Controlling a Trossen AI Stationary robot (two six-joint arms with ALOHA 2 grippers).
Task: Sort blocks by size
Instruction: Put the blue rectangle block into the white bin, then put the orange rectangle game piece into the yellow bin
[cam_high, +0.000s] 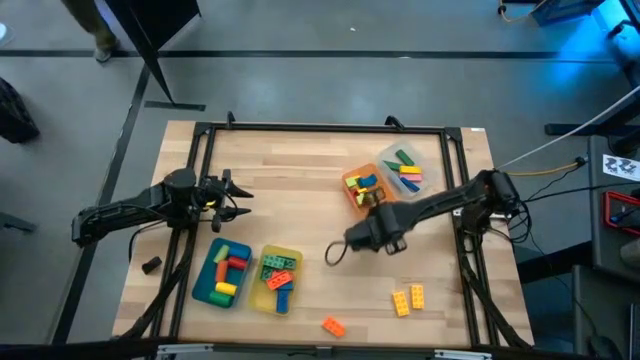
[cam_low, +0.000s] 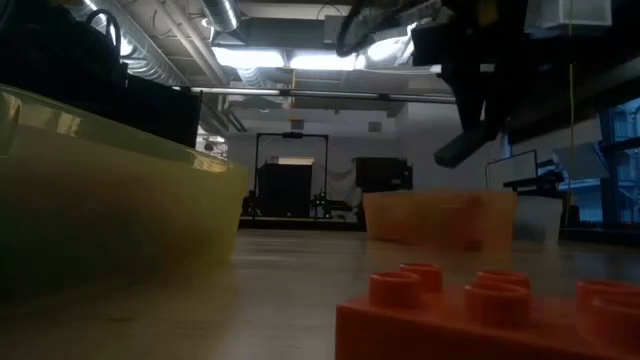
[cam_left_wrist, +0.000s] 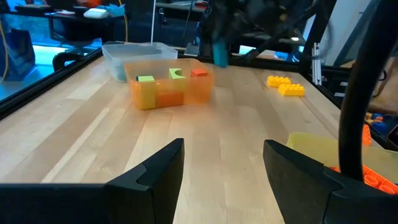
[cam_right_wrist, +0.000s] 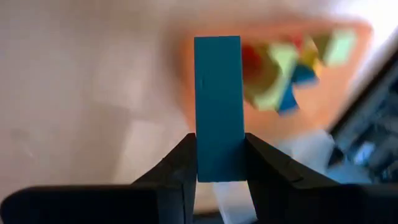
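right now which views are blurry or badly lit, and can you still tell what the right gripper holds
Right wrist view: the orange tray and table behind are smeared, yet the teal block clamped in the right gripper is sharp. Low view: dim and backlit by ceiling lights, the near orange brick soft. High view: evenly lit, blue glow at the corner.

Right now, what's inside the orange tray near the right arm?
The orange tray holds a jumble of small blocks: yellow, green, red and blue ones show. The right gripper, shut on a teal block, hangs beside it, hiding part of the tray's contents.
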